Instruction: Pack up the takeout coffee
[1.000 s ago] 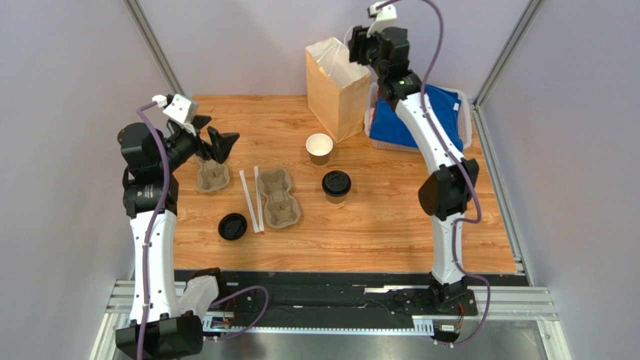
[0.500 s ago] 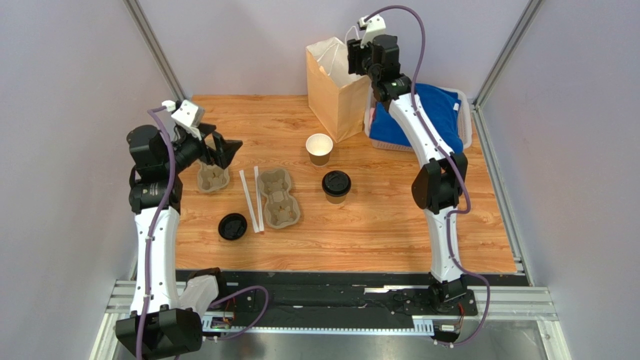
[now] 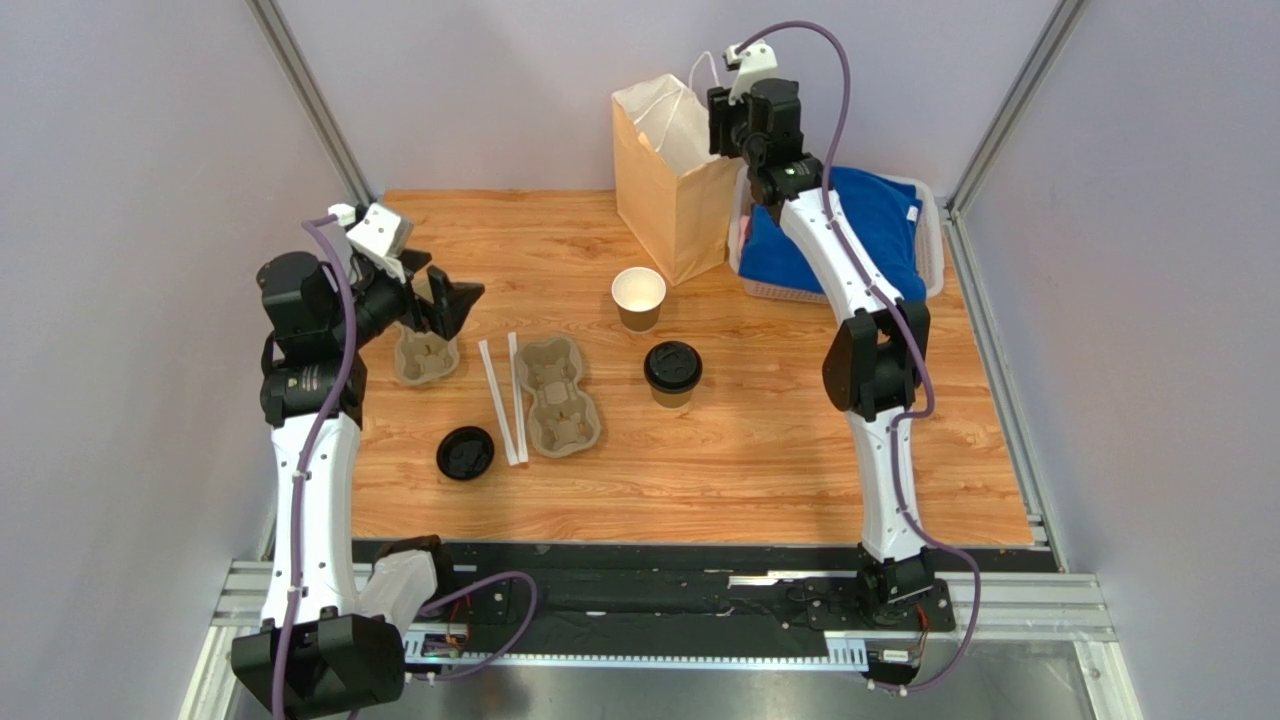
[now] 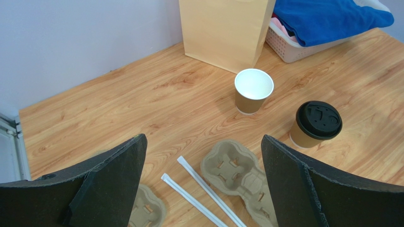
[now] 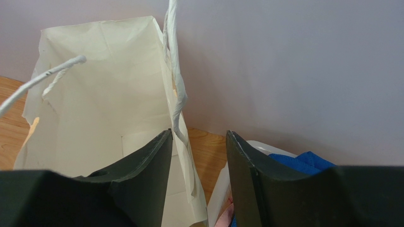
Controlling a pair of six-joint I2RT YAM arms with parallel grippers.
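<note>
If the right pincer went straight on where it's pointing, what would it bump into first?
Probably the paper bag: its side wall and white handle sit just ahead of the right pincer, in line with the gap between its tips. Depth is unclear.

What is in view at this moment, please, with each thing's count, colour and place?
takeout coffee: one, brown with black lid, table centre
open cup: one, brown, white inside, just beyond the coffee
loose lid: one, black, near left
cup carriers: two, tan, left of centre
straws: two, white, between the carriers
paper bag: one, brown, far middle, upright
basket: one, white, far right
cloth: one, blue, in the basket
left pincer: black, open, above the left carrier
right pincer: black, open, at the bag's top edge
</note>
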